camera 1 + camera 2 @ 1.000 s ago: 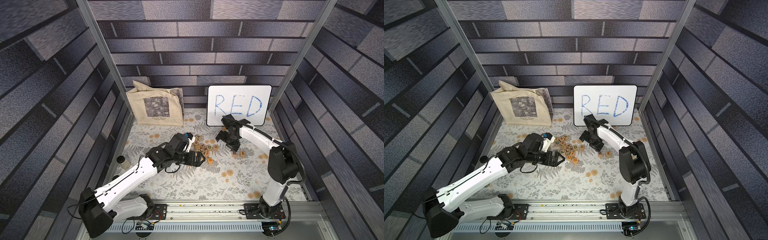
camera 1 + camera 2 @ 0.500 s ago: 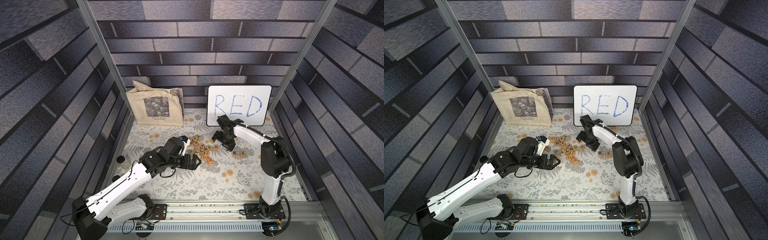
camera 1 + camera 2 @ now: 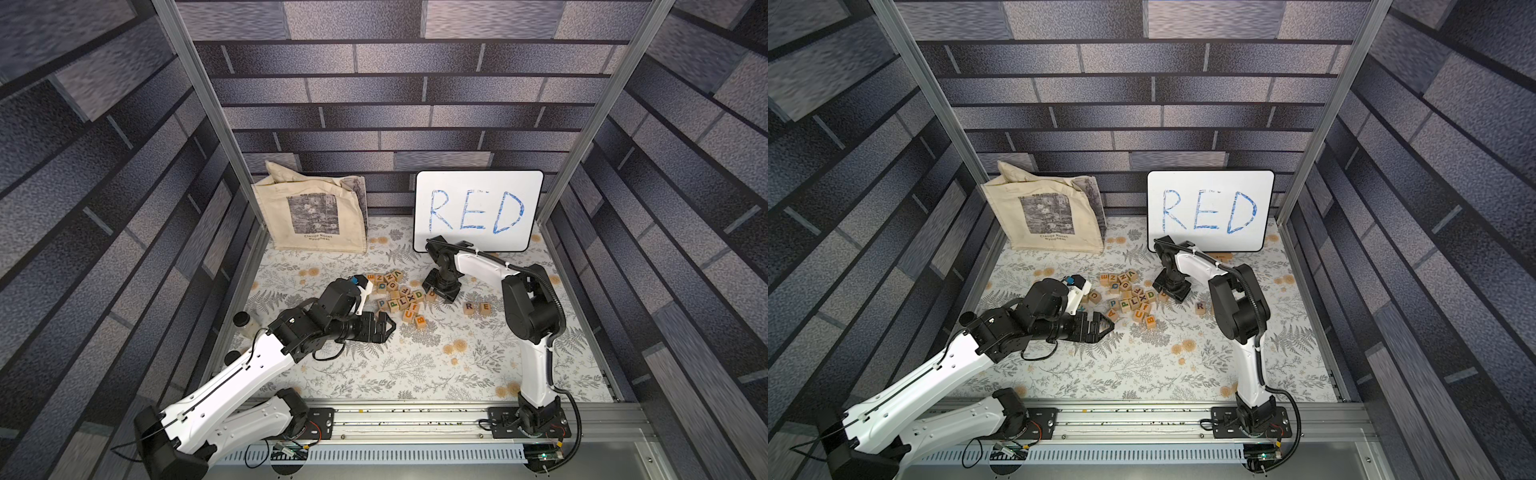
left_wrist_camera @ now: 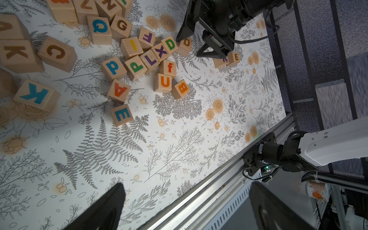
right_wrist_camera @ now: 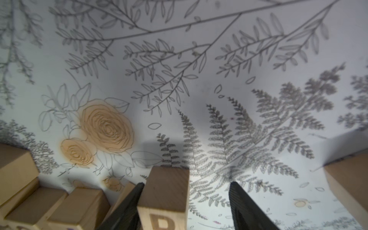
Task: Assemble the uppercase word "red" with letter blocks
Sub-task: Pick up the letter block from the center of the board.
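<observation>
Letter blocks (image 3: 392, 304) heaped loosely on the floral desk (image 3: 374, 374), out in front of the white board (image 3: 478, 183) and off past the end with its written R. Purple R block (image 3: 469, 307) and orange E block (image 3: 484, 308) touching side by side, letters up, straight out from the board's middle and clear of the heap; same spot as a second ago. Orange D block (image 3: 431, 294) on the desk at the heap's edge nearest that pair, just beside the green D block (image 4: 170, 44), roughly out from the board's written R.

Right claw (image 3: 435, 293) down over the orange D block. Shifted since a second ago: away from the R and E pair, toward the heap, slightly farther out from the board. Seen from the right wrist, jaws apart with the block (image 5: 165, 191) standing between them: one finger (image 5: 127, 207) flat against its side, the other (image 5: 245, 207) short of it, a strip of bare desk in the gap. Not clamped.

Left claw (image 3: 388, 327) hovering over bare desk on the side of the heap away from the board, jaws spread wide, nothing between them. Drawn a little farther from the board than a second ago.

Tote bag (image 3: 316, 216) leaning at the back wall beside the board's R end, unmoved.
</observation>
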{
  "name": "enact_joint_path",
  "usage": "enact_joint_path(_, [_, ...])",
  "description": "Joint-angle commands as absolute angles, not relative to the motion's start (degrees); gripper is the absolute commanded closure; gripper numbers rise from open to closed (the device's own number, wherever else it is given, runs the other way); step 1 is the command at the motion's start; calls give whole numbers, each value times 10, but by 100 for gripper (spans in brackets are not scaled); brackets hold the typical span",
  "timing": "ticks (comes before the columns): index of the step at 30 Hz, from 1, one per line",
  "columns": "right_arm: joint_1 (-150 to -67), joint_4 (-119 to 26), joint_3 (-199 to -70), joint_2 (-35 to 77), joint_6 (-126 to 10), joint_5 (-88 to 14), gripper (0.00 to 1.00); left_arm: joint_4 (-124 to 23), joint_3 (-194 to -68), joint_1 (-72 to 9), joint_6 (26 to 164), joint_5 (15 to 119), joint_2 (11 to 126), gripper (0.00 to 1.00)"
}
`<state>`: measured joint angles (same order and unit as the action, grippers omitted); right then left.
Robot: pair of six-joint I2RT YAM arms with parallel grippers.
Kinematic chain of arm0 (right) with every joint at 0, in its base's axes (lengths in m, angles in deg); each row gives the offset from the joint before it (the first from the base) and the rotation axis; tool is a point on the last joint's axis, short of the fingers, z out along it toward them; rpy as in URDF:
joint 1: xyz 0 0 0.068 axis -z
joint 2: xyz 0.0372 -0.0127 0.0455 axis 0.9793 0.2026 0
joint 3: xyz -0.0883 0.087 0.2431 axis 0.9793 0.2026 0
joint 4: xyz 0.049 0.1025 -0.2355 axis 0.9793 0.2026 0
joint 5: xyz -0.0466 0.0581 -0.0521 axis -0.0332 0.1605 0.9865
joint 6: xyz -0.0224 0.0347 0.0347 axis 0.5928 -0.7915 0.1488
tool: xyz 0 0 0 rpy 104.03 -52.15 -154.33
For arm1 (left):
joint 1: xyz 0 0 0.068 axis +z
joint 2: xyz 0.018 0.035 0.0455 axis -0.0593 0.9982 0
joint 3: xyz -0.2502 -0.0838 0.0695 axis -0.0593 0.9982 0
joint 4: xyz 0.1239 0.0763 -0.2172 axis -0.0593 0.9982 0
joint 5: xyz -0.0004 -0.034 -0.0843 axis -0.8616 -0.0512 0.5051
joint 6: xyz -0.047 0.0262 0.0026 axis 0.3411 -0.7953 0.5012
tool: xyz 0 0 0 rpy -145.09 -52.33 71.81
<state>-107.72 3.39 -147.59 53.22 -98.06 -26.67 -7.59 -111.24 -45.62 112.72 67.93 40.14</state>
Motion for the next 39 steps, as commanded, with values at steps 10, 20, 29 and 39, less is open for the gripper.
enact_joint_path(10, [-1092,47,-1492,550,-976,-251,37,-65,-1094,-440,1136,682,386,0])
enact_joint_path(20, [-1101,56,-1492,538,-957,-228,45,-80,-1089,-433,1139,693,392,0])
enact_joint_path(29, [-1101,72,-1478,522,-939,-210,71,-83,-1086,-432,1141,695,390,0])
enact_joint_path(39, [-1101,126,-1520,506,-853,-205,82,-88,-1088,-432,1140,697,394,0])
